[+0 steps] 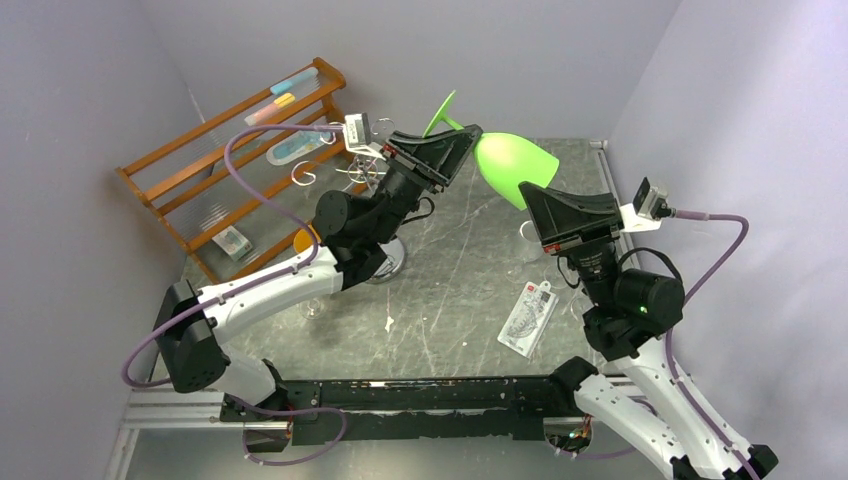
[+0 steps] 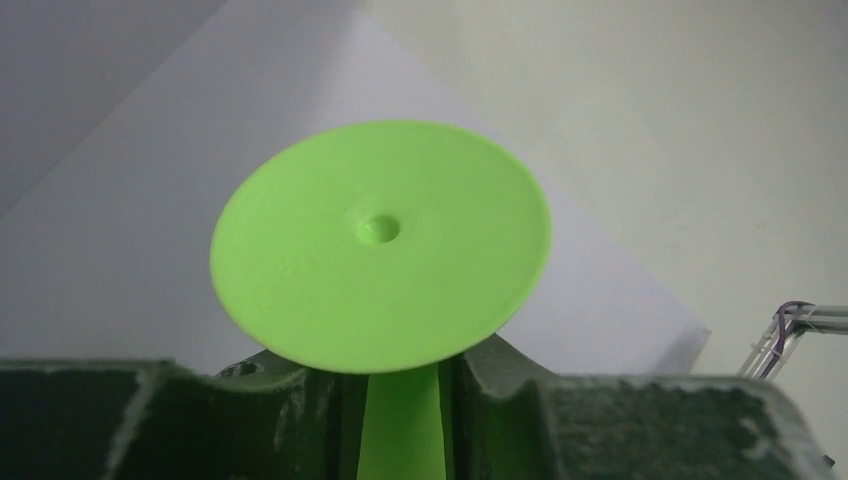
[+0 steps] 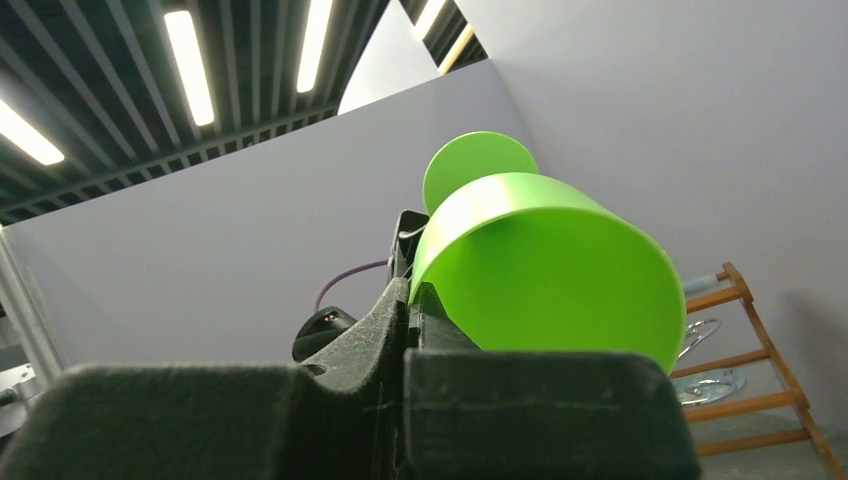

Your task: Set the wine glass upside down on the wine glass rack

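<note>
Green stem sits pinched between the fingers of my left gripper, so the wine glass hangs almost level in the air over the far middle of the table, foot toward the far left corner. My right gripper meets the bowl's rim; I cannot tell whether it grips. Uneven pulling could twist the glass loose, and my left arm hides much of the wine glass rack, so I might snag a hook.

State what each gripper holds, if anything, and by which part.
The left gripper holds the green wine glass by its stem, near the bowl. The right gripper is at the bowl; whether it grips cannot be told.
</note>
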Robot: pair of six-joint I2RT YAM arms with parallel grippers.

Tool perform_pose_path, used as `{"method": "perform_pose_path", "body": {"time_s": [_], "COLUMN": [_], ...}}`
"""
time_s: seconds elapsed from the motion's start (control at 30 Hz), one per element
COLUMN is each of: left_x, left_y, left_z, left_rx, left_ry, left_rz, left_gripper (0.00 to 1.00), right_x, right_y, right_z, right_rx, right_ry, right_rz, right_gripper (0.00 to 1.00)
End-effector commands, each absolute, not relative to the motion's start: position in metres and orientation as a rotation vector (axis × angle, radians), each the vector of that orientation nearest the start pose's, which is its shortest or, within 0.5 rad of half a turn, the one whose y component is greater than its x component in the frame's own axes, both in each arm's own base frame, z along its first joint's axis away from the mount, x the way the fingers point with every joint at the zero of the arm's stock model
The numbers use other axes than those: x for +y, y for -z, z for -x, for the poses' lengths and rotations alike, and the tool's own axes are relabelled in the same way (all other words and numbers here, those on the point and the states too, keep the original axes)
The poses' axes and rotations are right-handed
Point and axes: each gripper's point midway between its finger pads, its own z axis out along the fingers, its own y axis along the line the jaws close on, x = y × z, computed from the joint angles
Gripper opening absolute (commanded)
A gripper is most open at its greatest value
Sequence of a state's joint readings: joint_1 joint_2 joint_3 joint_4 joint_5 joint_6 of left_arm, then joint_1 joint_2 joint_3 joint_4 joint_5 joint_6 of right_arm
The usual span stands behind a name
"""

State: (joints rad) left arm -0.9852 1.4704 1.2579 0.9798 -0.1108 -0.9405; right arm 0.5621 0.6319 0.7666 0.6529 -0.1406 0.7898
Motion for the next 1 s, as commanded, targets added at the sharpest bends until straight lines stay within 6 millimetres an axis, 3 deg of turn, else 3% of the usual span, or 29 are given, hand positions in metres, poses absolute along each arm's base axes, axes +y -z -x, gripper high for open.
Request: {"method": "perform_pose_path", "body": {"time_s": [0.0, 0.07, 0.13, 0.27, 0.37, 0.47, 0.53, 0.67, 0.8, 0.97], "left_x": [-0.358, -0.357, -0.358, -0.362, -0.366, -0.365, -0.363, -0.36, -0.366, -0.376], "left_y": [-0.565, -0.566, -0.567, -0.567, -0.563, -0.556, -0.552, -0.541, -0.52, -0.494], "left_z": [-0.216, -0.214, -0.213, -0.217, -0.221, -0.226, -0.228, -0.234, -0.237, -0.233], "left_rx": [0.745, 0.727, 0.724, 0.747, 0.776, 0.801, 0.819, 0.889, 1.015, 1.121], "left_ry": [1.757, 1.753, 1.742, 1.698, 1.637, 1.576, 1.529, 1.401, 1.218, 1.043], "left_rz": [0.079, 0.07, 0.058, 0.038, 0.017, 0.004, -0.005, -0.051, -0.218, -0.472], "left_gripper": [0.31, 0.22, 0.06, 0.05, 0.05, 0.05, 0.05, 0.05, 0.05, 0.05], "right_x": [0.174, 0.175, 0.176, 0.176, 0.171, 0.165, 0.162, 0.151, 0.132, 0.116], "right_y": [-0.507, -0.505, -0.502, -0.496, -0.489, -0.487, -0.48, -0.458, -0.436, -0.434], "right_z": [-0.165, -0.166, -0.167, -0.175, -0.185, -0.19, -0.196, -0.207, -0.209, -0.207], "right_rx": [0.869, 0.879, 0.893, 0.948, 0.994, 1.021, 1.061, 1.127, 1.13, 1.142], "right_ry": [-1.359, -1.363, -1.363, -1.334, -1.282, -1.238, -1.204, -1.095, -1.009, -0.922], "right_rz": [0.066, 0.067, 0.067, 0.038, -0.006, -0.041, -0.075, -0.12, -0.189, -0.212], "right_gripper": [0.0, 0.0, 0.0, 0.0, 0.17, 0.53, 0.67, 0.75, 0.88, 0.94]}}
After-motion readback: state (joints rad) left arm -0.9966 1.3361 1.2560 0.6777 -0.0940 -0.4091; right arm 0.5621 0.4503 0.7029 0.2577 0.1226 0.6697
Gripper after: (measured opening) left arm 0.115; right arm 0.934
